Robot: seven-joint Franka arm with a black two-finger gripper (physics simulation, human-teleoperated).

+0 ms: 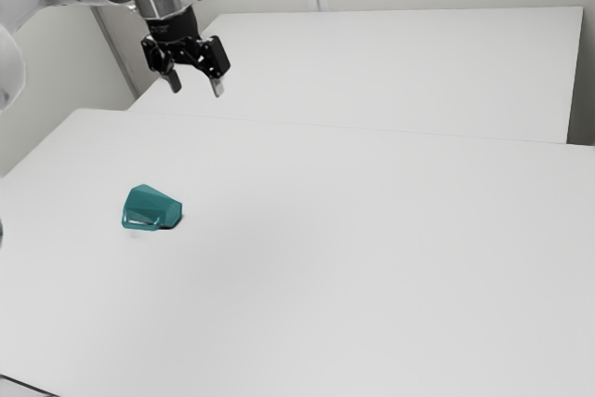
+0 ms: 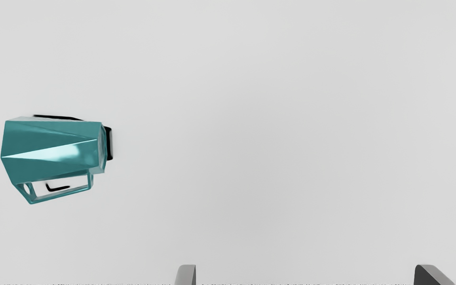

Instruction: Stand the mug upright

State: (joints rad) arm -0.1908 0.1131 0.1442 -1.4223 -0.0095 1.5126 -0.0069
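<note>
The mug point(image 1: 149, 208), seen on its side, is judged stiff, slightly slippery, best grasped across the body point(image 2: 54, 146); the gripper point(image 1: 196, 89) is seen open.

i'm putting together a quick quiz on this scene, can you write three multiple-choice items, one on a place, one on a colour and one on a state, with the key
1. Where is the gripper?
a) inside the mug
b) in the air, apart from the mug
c) resting on the table

2. What colour is the mug?
a) teal
b) red
c) yellow

3. How does the mug lie?
a) upright
b) upside down on its rim
c) on its side

Key:
1 b: the exterior view shows the gripper raised, with a gap between it and the mug.
2 a: both views show a blue-green body, and the handle matches it.
3 c: the body lies along the table, its narrow end toward the exterior view's right.
</note>
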